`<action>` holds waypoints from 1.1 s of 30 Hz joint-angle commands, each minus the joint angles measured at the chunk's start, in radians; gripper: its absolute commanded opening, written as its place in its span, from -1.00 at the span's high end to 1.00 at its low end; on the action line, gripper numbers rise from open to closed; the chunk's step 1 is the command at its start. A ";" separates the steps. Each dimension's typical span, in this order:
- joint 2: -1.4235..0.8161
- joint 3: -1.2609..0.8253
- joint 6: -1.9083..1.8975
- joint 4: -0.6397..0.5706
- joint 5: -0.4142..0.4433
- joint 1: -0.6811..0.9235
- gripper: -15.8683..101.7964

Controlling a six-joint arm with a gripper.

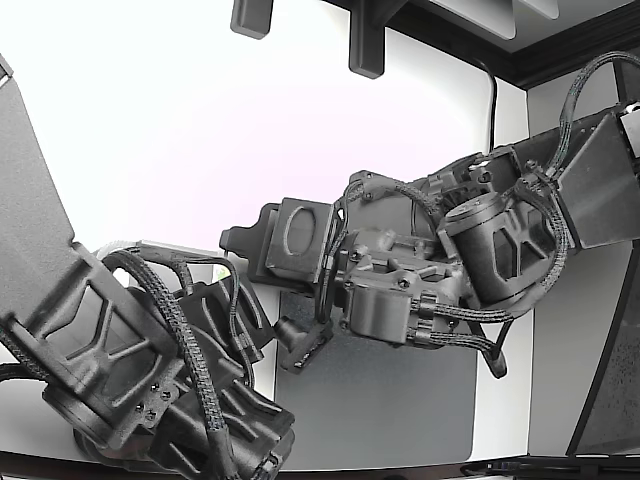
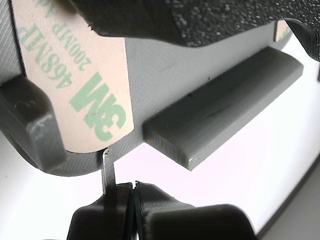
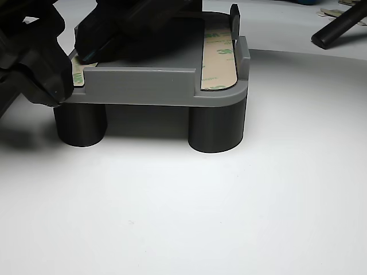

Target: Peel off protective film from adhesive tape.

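Broadly, two dark arms crowd the exterior view over a white desk with a grey mat on it; one arm comes up from the exterior view's lower left, the other arm reaches in from the right, and their heads meet near the middle.

Next in size is the grey fixture, a flat tray on round dark legs, which the other view shows standing on the desk. A raised grey bar runs across its face in the wrist view.

On that tray lies the tape with its tan liner, printed with a green 3M mark; the strip sits flat against the grey face, its rounded end just short of the tray's edge. A second strip shows at the tray's far end in the other view.

Smallest is a thin pale blade on one finger of the pincer, its tip reaching up to the liner's end. The pincer has its jaws pressed together with nothing seen between them.

I judge the step to be the start of the peel: the blade's tip is at the liner's edge, the liner not yet lifted. The next move calls for working the blade under the liner, then a steady pull away from the tray at a low angle, so the film comes away without tearing.
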State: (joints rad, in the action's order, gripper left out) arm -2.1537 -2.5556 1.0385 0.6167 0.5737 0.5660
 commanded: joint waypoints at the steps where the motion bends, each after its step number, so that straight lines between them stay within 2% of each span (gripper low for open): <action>1: -0.012 0.034 -0.002 -0.005 0.000 -0.008 0.90; 33: -0.008 0.040 -0.008 0.009 0.000 -0.006 0.90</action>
State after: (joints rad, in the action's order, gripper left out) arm -2.1476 -2.5449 1.0324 0.6289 0.5722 0.5660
